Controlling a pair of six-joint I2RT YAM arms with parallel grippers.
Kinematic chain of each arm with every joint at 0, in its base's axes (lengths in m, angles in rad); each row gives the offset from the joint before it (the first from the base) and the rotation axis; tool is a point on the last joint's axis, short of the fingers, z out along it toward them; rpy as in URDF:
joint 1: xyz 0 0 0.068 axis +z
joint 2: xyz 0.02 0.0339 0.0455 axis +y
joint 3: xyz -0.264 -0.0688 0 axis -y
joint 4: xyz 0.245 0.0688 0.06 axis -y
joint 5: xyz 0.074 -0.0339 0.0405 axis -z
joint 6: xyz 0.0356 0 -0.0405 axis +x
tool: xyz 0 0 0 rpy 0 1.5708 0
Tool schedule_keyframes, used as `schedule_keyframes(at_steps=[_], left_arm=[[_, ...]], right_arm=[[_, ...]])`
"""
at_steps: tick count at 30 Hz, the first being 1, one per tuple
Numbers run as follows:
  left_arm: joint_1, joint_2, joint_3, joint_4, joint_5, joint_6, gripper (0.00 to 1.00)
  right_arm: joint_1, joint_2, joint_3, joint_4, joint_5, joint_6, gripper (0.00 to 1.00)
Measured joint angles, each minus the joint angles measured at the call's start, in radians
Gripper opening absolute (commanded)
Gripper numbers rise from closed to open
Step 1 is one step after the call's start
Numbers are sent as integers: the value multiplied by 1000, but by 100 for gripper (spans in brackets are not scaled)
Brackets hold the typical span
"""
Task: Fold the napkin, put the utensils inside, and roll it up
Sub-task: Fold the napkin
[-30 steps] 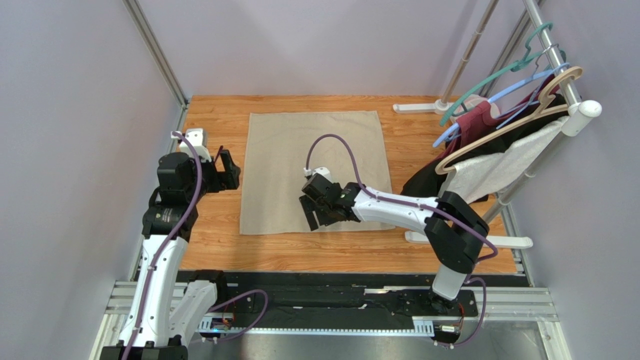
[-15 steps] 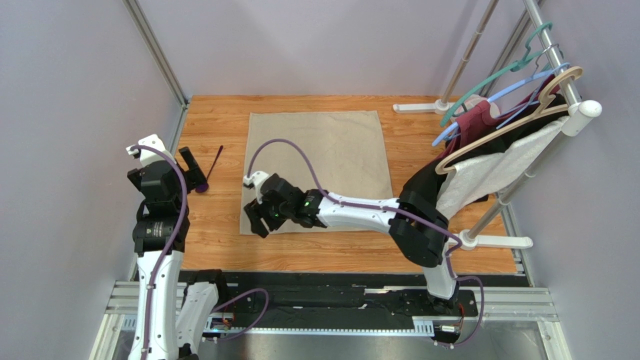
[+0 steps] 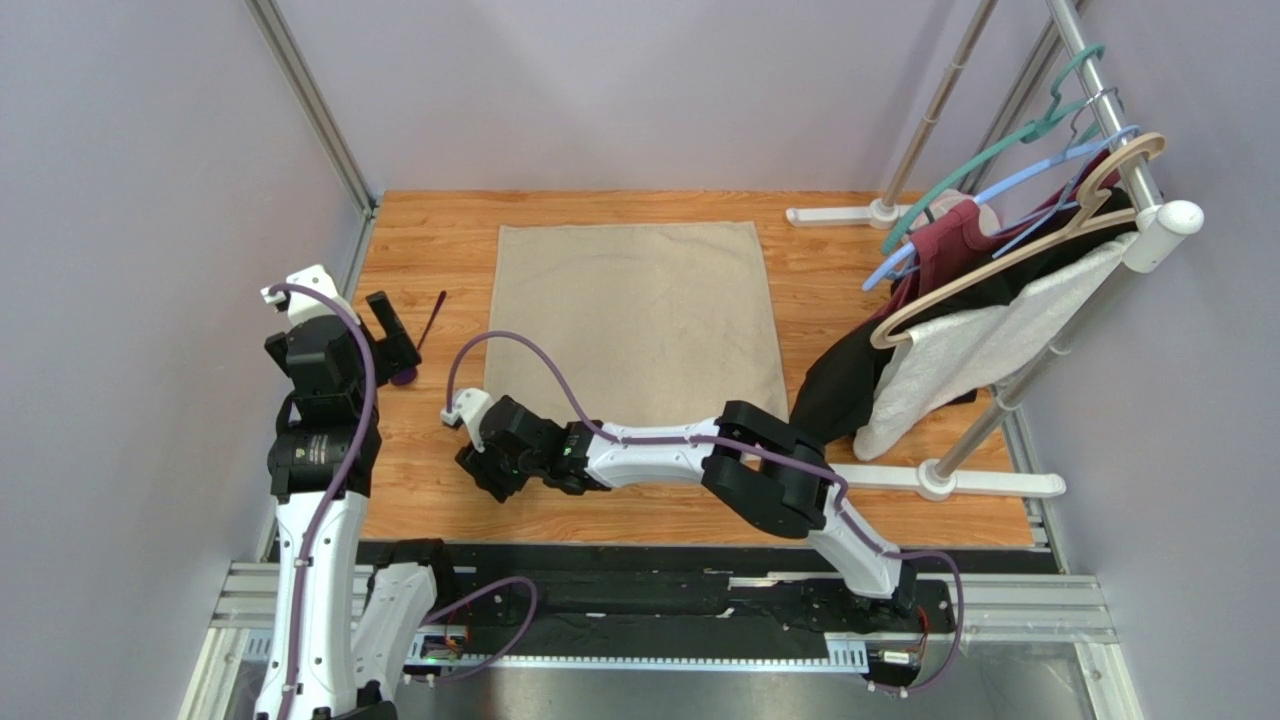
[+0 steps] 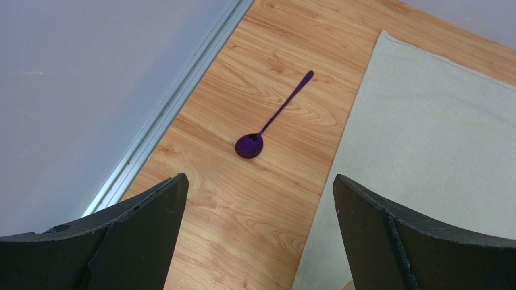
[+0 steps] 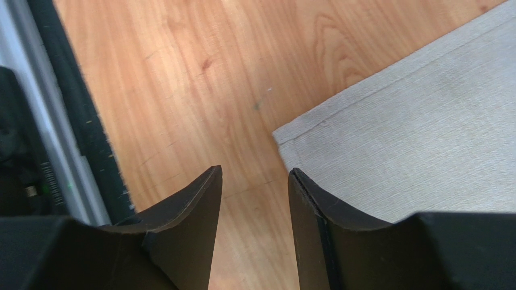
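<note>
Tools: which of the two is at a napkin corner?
The right tool, its tips at the near-left corner of the napkin; the left tool instead hangs wide open by the purple spoon.

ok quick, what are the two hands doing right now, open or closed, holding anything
left hand: wide open, empty
right hand: partly open with a narrow gap, nothing held, right at a corner of the napkin
</note>
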Motion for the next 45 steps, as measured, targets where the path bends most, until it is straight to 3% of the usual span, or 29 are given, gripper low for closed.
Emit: schedule_keyframes(at_steps=[22,30,36,45], left_arm=[[0,8,0,0,52,-3,99],[0,8,0,0,53,-3,99],[0,8,0,0,53,-3,99],[0,8,0,0,52,-3,99]], right_arm=[[3,94,69,56,87,-114,40],[4,107,87,50,131,-115,26],[4,110,90,48,146,-115,0],[4,109,98,37,105,-87,0]])
